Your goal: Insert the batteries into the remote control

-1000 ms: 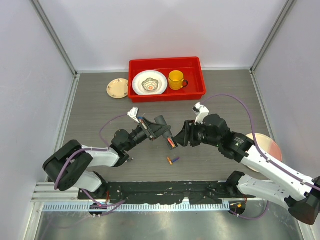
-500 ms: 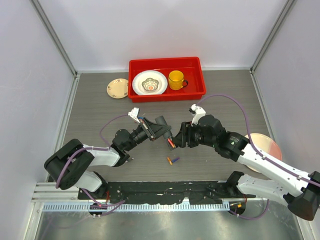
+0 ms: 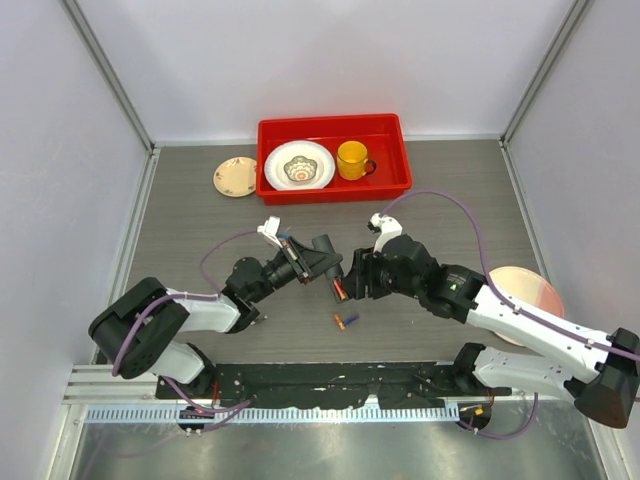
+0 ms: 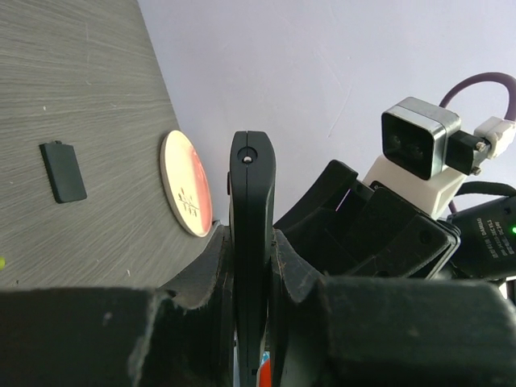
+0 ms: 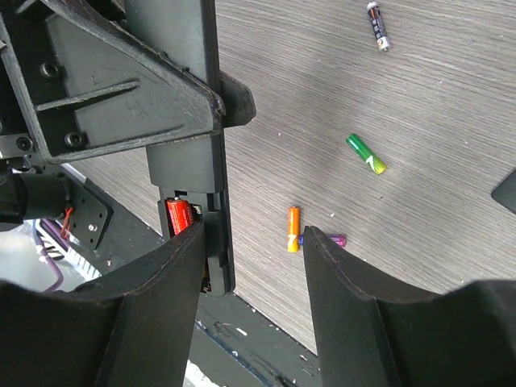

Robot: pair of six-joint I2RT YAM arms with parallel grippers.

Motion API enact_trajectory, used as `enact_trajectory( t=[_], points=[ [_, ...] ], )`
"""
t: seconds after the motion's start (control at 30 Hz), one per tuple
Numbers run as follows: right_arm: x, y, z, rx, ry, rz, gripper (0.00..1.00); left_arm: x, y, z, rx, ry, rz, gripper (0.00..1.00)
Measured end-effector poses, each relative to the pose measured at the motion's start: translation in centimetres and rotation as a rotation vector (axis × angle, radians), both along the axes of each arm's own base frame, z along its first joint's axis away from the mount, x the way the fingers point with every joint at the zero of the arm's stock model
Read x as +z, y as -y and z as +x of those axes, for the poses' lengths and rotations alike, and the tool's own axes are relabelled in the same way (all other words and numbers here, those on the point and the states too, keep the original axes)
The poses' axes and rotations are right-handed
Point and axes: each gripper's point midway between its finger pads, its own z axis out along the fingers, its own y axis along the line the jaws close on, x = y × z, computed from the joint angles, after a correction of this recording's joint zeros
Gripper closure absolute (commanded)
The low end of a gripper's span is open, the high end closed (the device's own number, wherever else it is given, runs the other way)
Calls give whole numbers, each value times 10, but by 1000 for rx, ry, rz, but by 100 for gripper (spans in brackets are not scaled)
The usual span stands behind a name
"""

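From high above and behind the robot, we look down on the whole table point(image 3: 450, 200). Our left wrist camera skims low across it, facing sideways to the right, at very close range. Our right wrist camera looks steeply down onto the tabletop, also close. All three views share the remote control point(image 4: 251, 210).

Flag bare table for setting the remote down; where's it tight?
Free: corner between red tray and pink plate; left side between small plate and left arm. Crowded: centre, around the held remote control and loose batteries.
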Motion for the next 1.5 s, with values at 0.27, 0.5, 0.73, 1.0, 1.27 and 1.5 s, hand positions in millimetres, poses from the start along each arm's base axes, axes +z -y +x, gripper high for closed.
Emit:
enact_trajectory(
  t=[0.27,0.5,0.73,1.0,1.27,1.5],
  points=[
    [-8,-5,-1,-13,-7,-27,43,-5,0,1,4,-1,22,100],
    [-11,-9,-1,-22,-8,-38,43,-8,-1,2,11,-1,32,100],
    [-10,-8,-1,-30,-3,-56,43,-9,-1,2,12,-4,33,100],
    [-4,-2,-2,-38,7,-80,43,-3,-1,1,9,7,14,100],
    [3,2,-3,-41,18,-87,41,3,0,-1,4,21,-8,100],
    [7,4,-2,-50,28,-85,39,8,-1,-1,2,24,-26,100]
  ],
)
